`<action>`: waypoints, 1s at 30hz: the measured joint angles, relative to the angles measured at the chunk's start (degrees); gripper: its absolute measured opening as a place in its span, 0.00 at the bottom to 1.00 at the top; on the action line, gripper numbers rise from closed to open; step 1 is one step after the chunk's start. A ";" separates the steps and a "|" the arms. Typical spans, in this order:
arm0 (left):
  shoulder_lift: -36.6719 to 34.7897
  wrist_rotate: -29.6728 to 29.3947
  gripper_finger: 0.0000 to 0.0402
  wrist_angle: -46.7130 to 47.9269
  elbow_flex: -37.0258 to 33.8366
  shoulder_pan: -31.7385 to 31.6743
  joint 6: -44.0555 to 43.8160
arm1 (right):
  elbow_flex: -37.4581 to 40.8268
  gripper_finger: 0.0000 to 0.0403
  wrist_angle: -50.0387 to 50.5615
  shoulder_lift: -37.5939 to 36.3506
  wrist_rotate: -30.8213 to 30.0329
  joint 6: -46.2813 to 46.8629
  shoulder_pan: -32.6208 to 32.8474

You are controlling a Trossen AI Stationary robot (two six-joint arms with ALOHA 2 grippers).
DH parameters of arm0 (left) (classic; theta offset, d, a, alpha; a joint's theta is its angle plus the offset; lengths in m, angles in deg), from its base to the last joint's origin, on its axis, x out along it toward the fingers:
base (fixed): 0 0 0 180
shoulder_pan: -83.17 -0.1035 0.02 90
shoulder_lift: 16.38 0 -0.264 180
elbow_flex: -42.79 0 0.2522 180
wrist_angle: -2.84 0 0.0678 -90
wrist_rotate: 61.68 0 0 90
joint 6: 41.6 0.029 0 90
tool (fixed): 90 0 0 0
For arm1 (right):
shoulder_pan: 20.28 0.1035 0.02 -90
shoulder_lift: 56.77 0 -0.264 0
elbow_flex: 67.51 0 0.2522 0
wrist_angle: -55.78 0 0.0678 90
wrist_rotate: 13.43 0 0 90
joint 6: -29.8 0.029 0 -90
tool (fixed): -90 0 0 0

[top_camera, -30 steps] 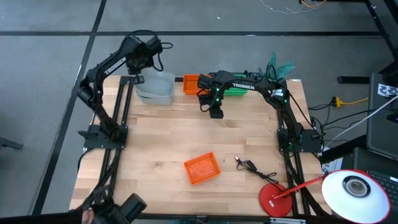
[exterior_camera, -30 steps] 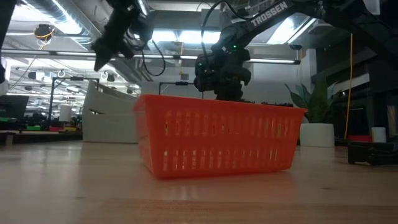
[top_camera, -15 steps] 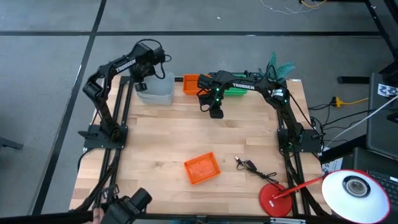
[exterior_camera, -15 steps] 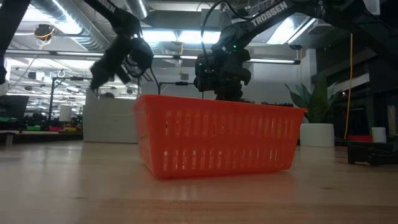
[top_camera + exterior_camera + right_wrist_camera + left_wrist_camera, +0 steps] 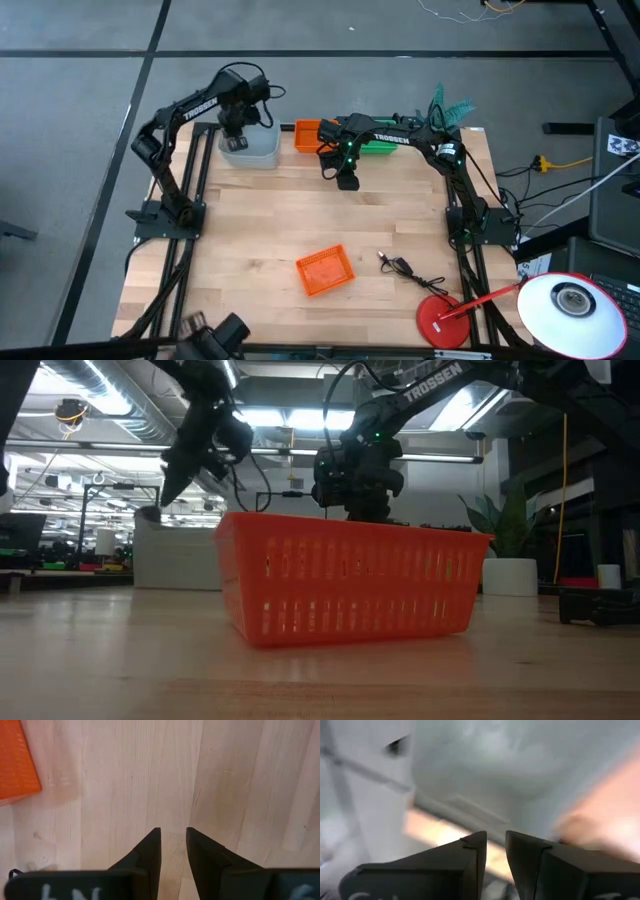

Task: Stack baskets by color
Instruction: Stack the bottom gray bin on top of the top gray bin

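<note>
High view: your left gripper [image 5: 236, 128] hangs over the grey-white basket stack [image 5: 252, 147] at the far left of the table [image 5: 250, 230]. In the left wrist view its fingers [image 5: 470, 852] stand a narrow gap apart with nothing between them, so it is released, not grasping. The right gripper [image 5: 347, 180] waits over bare wood near the orange basket [image 5: 307, 134] and green basket [image 5: 378, 148] at the far edge, fingers likewise slightly parted and empty. A lone orange basket [image 5: 325, 270] sits well apart, near the front; it fills the low view.

Step in hand, as I judge it: finishing the grey-white stack. Lift straight up so a finger does not catch the mesh rim and drag the stack. The loose orange basket likely comes next.

Versus one second ago: the left gripper has swung from the stack's outer left side to above it, and the grey-white baskets now look settled square. The right arm is unchanged.
</note>
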 joint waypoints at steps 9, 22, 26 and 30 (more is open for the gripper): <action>-1.55 23.86 0.13 -0.34 -3.08 9.01 1.57 | 0.00 0.23 0.02 0.00 0.00 0.23 0.00; -1.50 20.69 0.11 -26.32 -19.19 9.06 12.26 | 0.00 0.23 0.02 0.00 0.00 0.23 0.00; -1.44 20.15 0.11 -30.93 -20.67 6.58 17.44 | 0.00 0.23 0.04 0.00 0.00 0.23 0.00; -1.46 20.55 0.11 -30.89 -20.79 4.54 18.74 | 0.00 0.23 0.04 0.00 0.00 0.23 0.00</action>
